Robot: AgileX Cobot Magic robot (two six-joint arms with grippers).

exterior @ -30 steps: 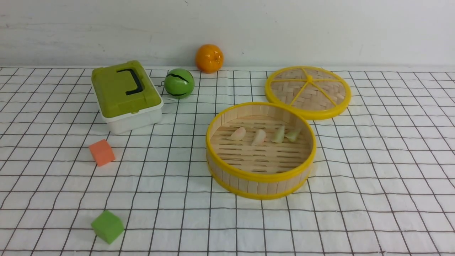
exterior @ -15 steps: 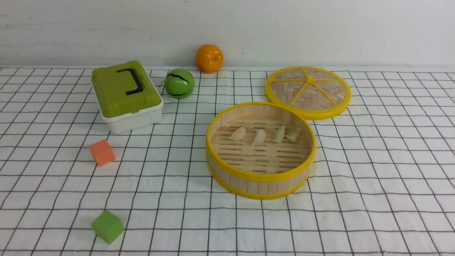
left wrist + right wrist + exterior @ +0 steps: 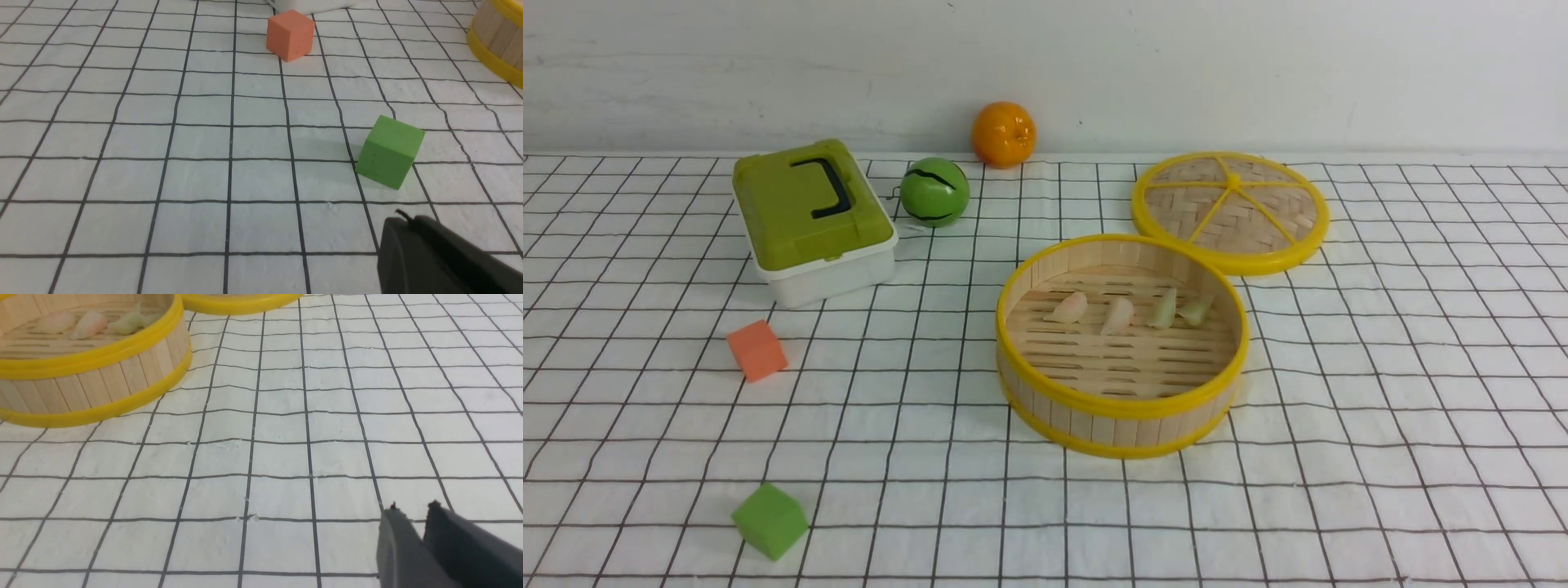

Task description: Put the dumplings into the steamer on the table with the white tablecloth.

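Nothing has moved on the table since a second ago. All four soft crescent dumplings (image 3: 1131, 310) lie in a row on the slatted floor of the round bamboo steamer (image 3: 1121, 406). My right gripper (image 3: 410, 512) hangs over bare gridded cloth (image 3: 1380, 425), well apart from them, jaws parted a sliver, empty. My left gripper (image 3: 402, 218) is closed beside the green cube (image 3: 389, 151).

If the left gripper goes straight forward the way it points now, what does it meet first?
Probably the green cube: it lies just ahead of the shut left gripper on the tablecloth. Depth is unclear, so the fingers might pass beside it.
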